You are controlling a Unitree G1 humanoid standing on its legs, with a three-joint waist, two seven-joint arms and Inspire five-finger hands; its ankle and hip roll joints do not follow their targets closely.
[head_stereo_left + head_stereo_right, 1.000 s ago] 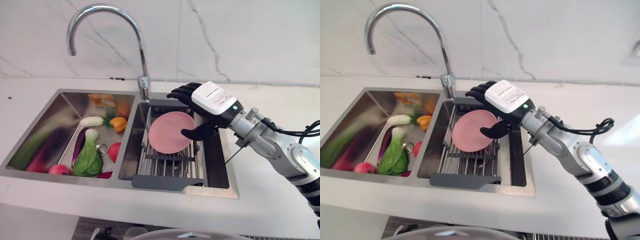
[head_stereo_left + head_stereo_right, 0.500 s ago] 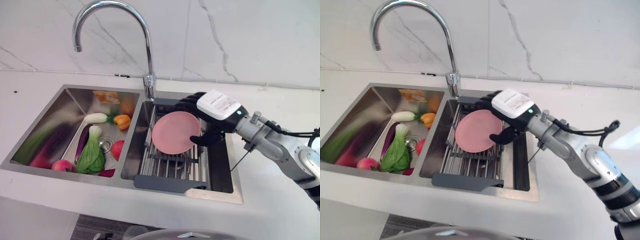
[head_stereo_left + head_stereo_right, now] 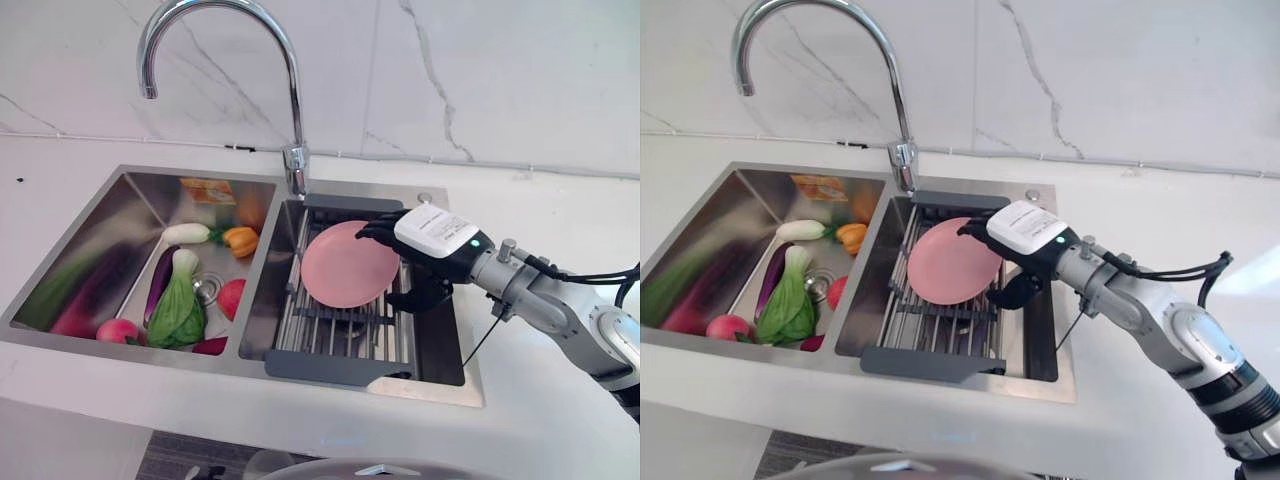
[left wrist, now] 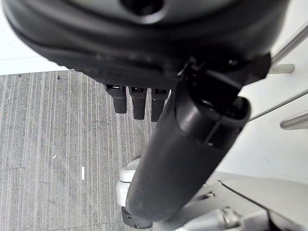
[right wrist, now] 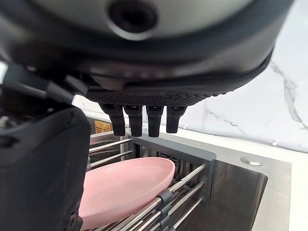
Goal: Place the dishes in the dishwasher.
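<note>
From the left eye view, one pink plate lies tilted on the drying rack in the sink's right basin; the right hand reaches over its rim with relaxed fingers and grips nothing.

The right wrist view shows straight fingers above the plate.

The left wrist view shows the left hand, fingers straight, over grey flooring.

No writing is legible.
</note>
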